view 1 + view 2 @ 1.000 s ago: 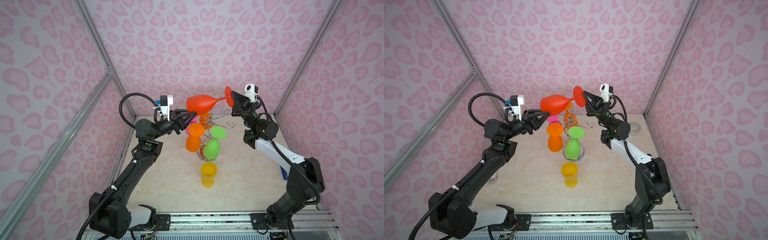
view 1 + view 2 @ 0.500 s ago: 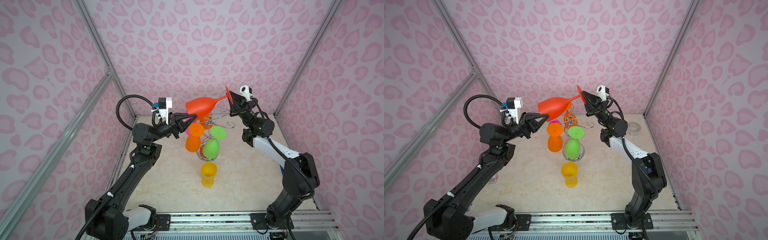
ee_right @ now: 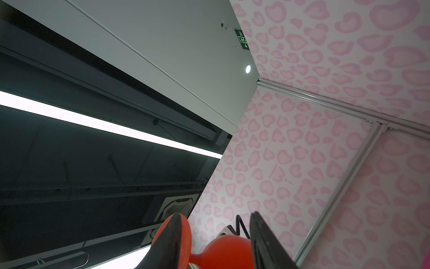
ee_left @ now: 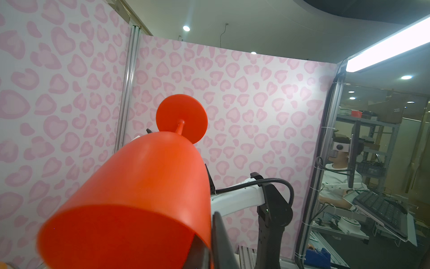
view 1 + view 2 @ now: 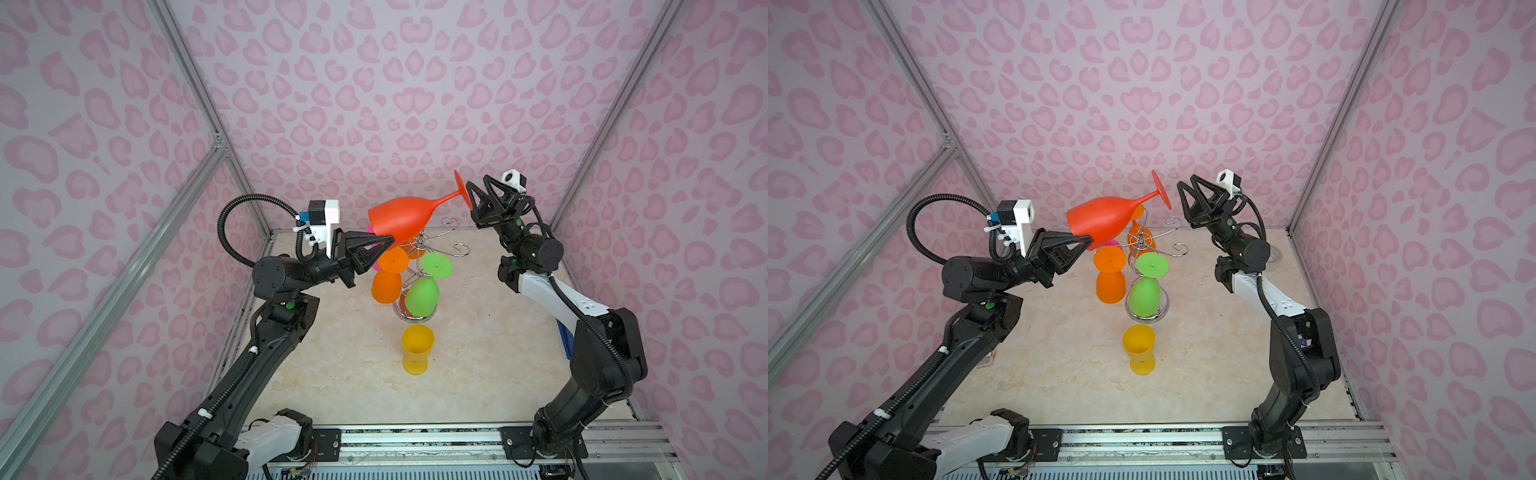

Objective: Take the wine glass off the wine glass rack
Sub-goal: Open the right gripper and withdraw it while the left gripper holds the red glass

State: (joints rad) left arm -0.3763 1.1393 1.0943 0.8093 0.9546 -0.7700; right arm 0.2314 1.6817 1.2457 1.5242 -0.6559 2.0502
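Note:
A red wine glass lies nearly level in the air above the wine glass rack, free of its hooks. My left gripper is shut on the rim of the bowl. The round foot points toward my right gripper. That gripper is open, with the foot beside one finger and the bowl showing in the gap.
Orange, green and pink glasses hang upside down on the chrome rack. A yellow glass stands upright on the table in front of the rack's base. Pink patterned walls close in three sides.
The right gripper has opened and let go of the red glass's foot. The left gripper has shut on the bowl's rim. The glass has dropped slightly and shifted left.

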